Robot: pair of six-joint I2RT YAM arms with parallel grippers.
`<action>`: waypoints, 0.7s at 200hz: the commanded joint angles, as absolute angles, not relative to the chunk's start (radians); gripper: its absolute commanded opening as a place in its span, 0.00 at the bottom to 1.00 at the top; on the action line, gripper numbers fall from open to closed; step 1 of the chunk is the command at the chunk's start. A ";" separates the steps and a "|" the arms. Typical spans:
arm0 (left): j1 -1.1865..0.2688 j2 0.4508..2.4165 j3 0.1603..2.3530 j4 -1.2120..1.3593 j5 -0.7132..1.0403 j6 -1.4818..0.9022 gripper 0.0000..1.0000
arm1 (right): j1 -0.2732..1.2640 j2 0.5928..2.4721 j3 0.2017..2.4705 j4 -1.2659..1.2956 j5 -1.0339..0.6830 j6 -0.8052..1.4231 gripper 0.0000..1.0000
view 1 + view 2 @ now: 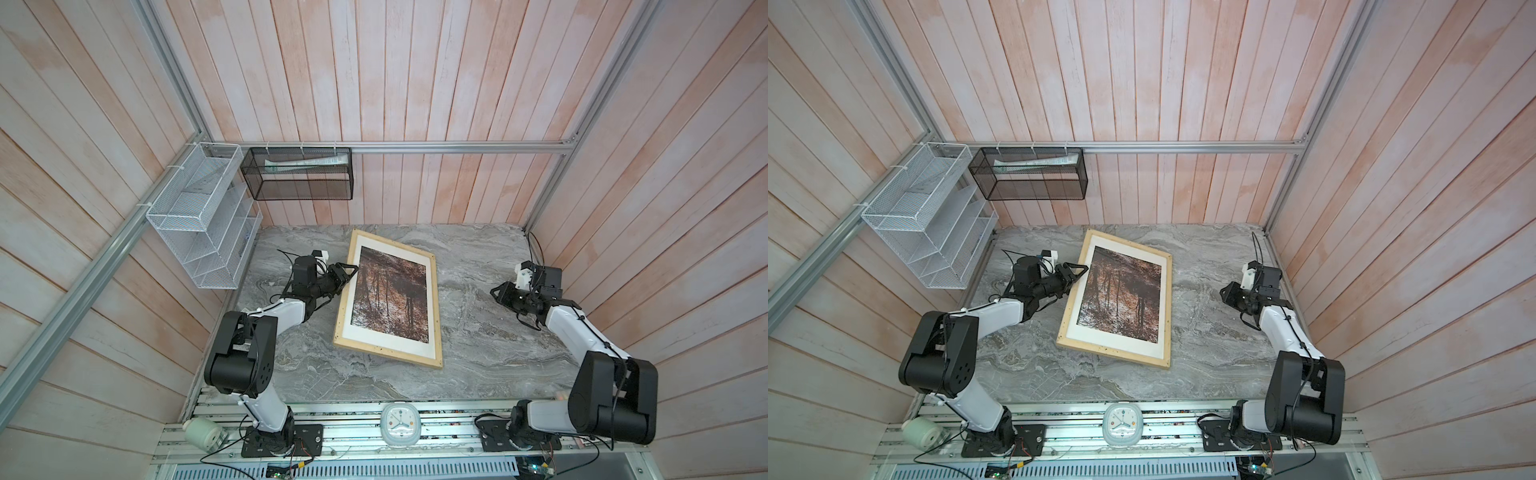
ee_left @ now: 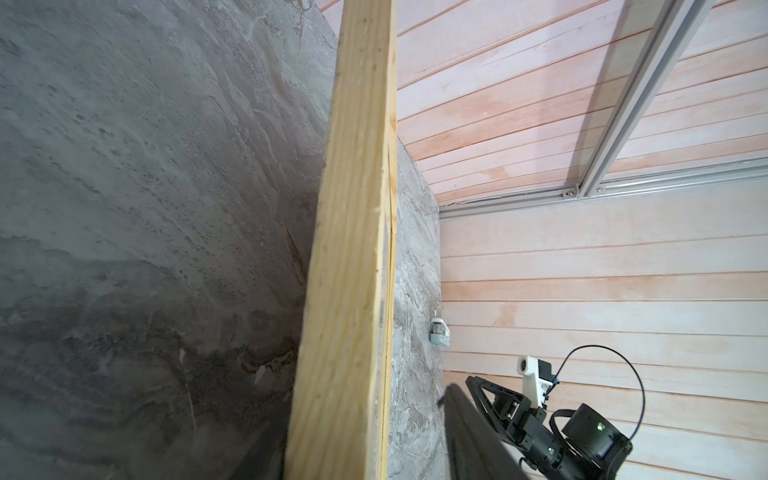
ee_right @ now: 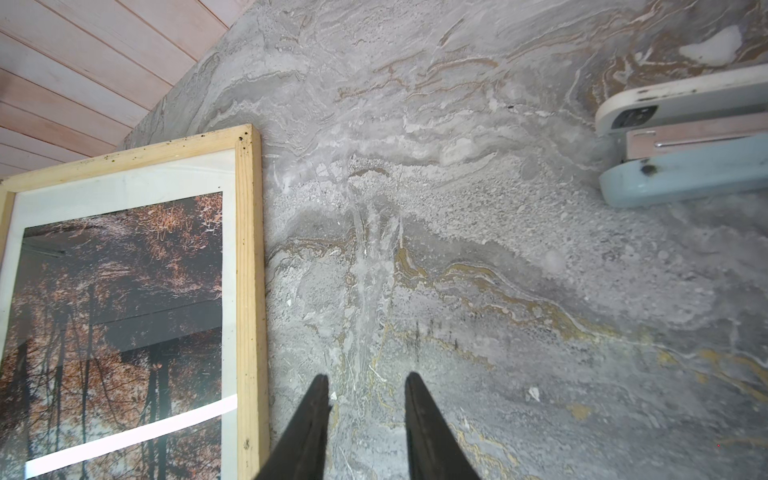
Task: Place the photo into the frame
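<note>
Autumn-forest photo print [image 1: 390,291] sits inside the pale wooden rectangular picture frame [image 1: 386,352], lying askew on the grey marbled tabletop [image 1: 498,353]; the left gripper [image 1: 347,276] straddles the frame's left rail, its jaws opening, and the right gripper [image 3: 365,378] hovers apart, jaws narrowly parted and empty, so probably only release and retreat are left.

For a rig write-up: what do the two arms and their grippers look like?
The left arm and right arm share white link shells, black joints and thin black cables. The left gripper and right gripper are black, with two slim tapering fingers.
</note>
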State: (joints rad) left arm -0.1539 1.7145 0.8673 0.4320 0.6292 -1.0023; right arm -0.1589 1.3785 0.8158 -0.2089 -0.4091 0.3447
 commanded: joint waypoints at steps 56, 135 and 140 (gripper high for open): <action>-0.146 1.856 0.883 0.492 0.674 -0.900 0.55 | -0.158 1.397 0.753 -0.153 -0.455 0.368 0.34; -0.146 1.910 0.870 0.493 0.616 -0.857 0.56 | -0.036 1.443 0.751 -0.118 -0.443 0.404 0.37; -0.146 1.906 0.868 0.481 0.603 -0.847 0.56 | -0.025 1.451 0.753 -0.114 -0.440 0.408 0.37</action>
State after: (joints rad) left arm -0.1490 1.9110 0.8650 0.4587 0.6392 -0.8963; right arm -0.0696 1.4193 0.7570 -0.1440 -0.4461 0.3847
